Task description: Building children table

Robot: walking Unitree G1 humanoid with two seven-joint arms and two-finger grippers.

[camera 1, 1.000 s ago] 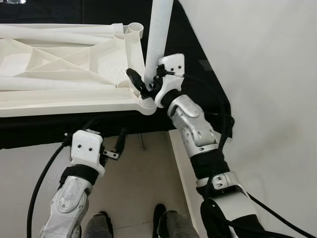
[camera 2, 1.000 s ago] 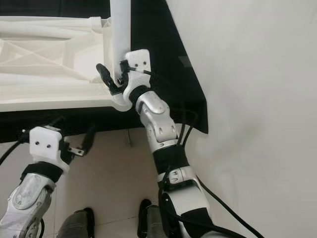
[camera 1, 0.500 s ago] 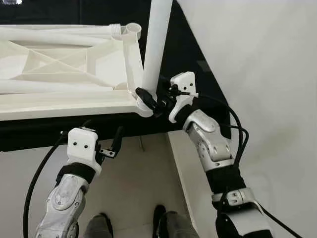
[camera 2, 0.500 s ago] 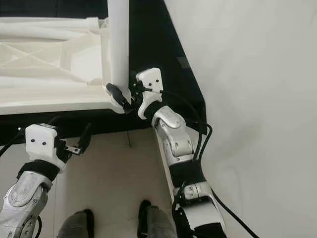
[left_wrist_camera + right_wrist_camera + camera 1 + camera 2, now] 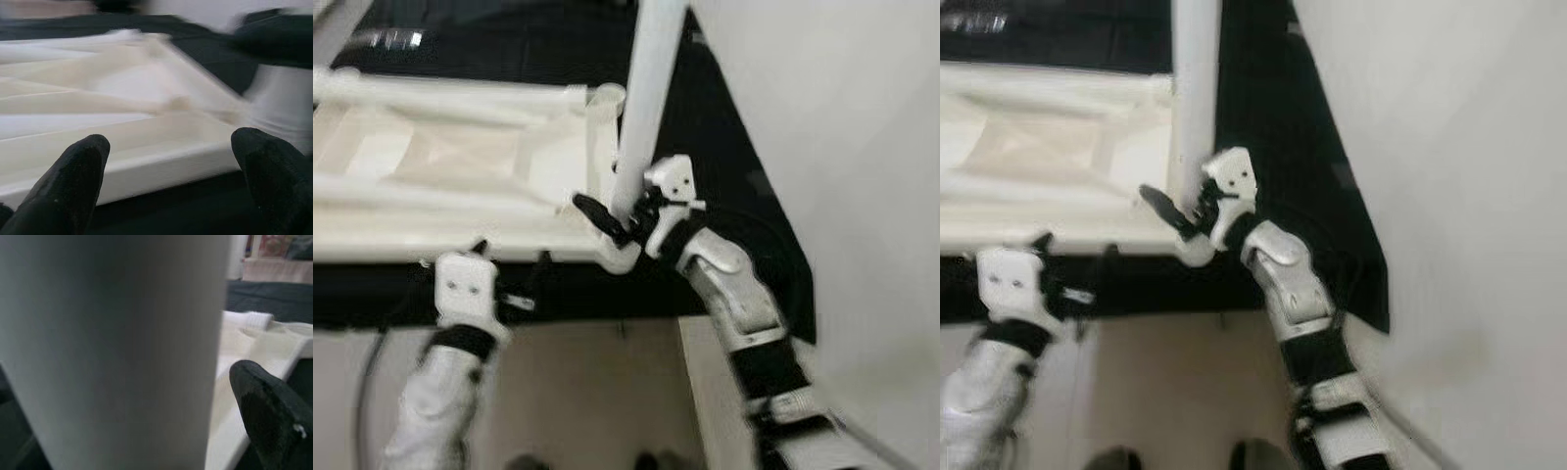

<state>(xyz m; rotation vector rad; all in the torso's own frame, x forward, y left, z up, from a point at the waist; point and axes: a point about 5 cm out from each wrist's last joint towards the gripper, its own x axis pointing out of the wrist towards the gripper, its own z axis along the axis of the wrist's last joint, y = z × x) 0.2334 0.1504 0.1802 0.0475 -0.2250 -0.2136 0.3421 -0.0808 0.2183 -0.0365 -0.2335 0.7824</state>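
Jaws spread wide on the left, jaws set around the leg on the right

Left gripper (image 5: 509, 277) hangs with its two black fingers (image 5: 73, 181) well apart and holding nothing, just off the near edge of the upturned white tabletop (image 5: 431, 166), which lies on a black-covered surface (image 5: 724, 117); further right, the right gripper (image 5: 617, 217) has its fingers either side of the foot of the upright white table leg (image 5: 646, 98), right at the near corner socket (image 5: 619, 253), though blur hides whether they press the leg or merely flank it. By my reading the step in hand is seating this leg in that corner. Next it needs a straight push or twist down the leg's own line, with the free left gripper steadying the tabletop edge so it cannot slide
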